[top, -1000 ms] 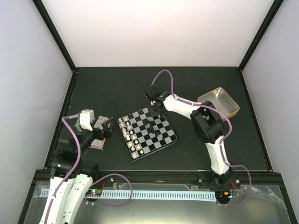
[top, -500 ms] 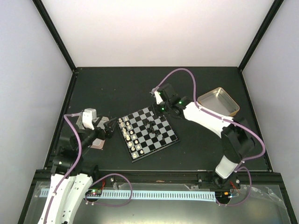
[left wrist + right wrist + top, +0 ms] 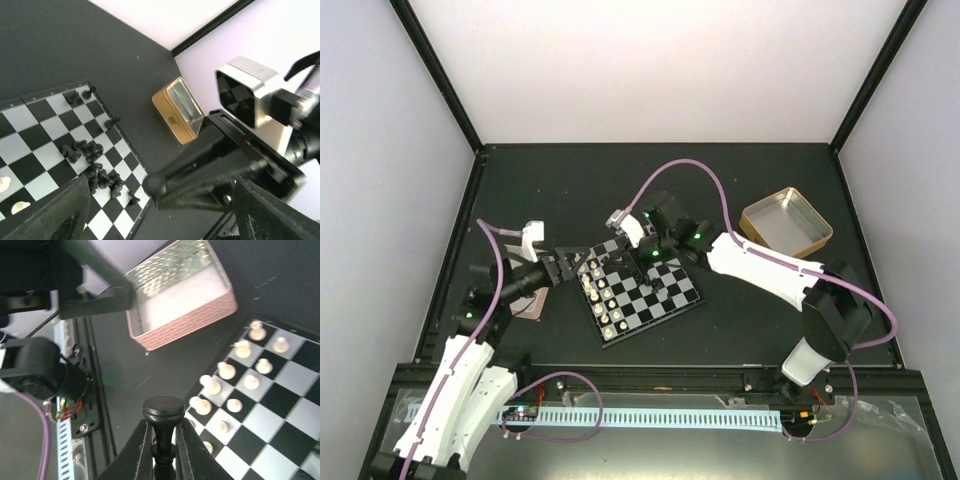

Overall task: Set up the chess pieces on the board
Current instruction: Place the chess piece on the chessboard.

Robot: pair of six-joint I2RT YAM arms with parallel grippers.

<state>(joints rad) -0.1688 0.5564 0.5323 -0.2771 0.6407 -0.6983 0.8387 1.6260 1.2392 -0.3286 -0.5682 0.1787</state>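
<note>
The board (image 3: pixel 665 300) lies mid-table, with cream-white chess pieces (image 3: pixel 600 297) in two rows along its left side and black ones (image 3: pixel 650 268) lying loose in the middle. My right gripper (image 3: pixel 603 246) reaches over the board's far-left corner. It is shut on the stem of a black piece (image 3: pixel 163 412), base end outward. My left gripper (image 3: pixel 574 262) faces it with jaws wide open. In the left wrist view the held piece's round base (image 3: pixel 154 185) hangs between the left fingers (image 3: pixel 55 215), touching neither.
A silver-pink tray (image 3: pixel 185 305) sits left of the board, half under the left arm (image 3: pixel 505 285). A gold tin (image 3: pixel 786 222) stands at the right rear. Tumbled black chessmen (image 3: pixel 87 150) lie near the board's right edge.
My right arm swung left across the board, carrying the black piece. My left arm reached right to meet it at the board's corner, and its jaws have narrowed slightly.
</note>
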